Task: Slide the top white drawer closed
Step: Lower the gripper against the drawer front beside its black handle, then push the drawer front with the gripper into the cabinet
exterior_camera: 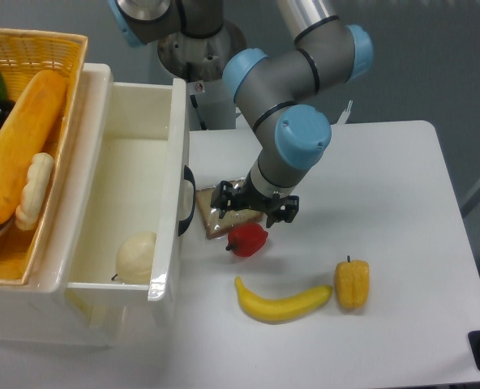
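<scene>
The top white drawer [177, 146] stands pulled out to the right, open, with a pale round fruit [135, 256] lying inside near its front. A black arched handle [189, 199] sits on its flat front. My gripper [250, 209] hangs to the right of that handle, low over a bagged slice of bread [224, 214], with its fingers spread and nothing between them. A small gap separates the gripper from the drawer front.
A yellow wicker basket [57, 57] with bread and fruit sits on the cabinet top at left. A red pepper [247, 239], a banana [282, 303] and a yellow pepper [352, 284] lie on the white table [386, 186] in front of the drawer.
</scene>
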### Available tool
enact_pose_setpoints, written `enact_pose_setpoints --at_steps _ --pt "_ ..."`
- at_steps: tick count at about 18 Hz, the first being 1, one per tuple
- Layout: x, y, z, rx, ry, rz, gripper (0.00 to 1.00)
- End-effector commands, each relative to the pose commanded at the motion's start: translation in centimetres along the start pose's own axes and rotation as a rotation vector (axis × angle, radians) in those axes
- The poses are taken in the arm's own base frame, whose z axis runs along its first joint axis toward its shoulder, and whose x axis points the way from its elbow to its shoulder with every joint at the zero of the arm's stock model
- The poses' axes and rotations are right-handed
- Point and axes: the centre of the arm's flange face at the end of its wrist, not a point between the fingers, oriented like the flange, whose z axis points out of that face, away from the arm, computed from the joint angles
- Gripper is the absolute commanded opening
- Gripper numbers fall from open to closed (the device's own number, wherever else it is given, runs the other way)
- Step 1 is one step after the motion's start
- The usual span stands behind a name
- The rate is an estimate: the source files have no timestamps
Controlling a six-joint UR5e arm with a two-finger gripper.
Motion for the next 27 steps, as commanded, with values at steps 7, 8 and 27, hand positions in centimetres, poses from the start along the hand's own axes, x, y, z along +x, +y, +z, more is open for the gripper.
enact_pose_setpoints --at_steps 7,8,27 --pt "0.3 -0.5 0.7 -0.002 0.016 0.002 1.00" --pt "0.4 -0.5 0.7 -0.001 0.016 0.006 1.00" --pt "2.2 -1.1 -1.3 0.073 0.066 0.021 1.00"
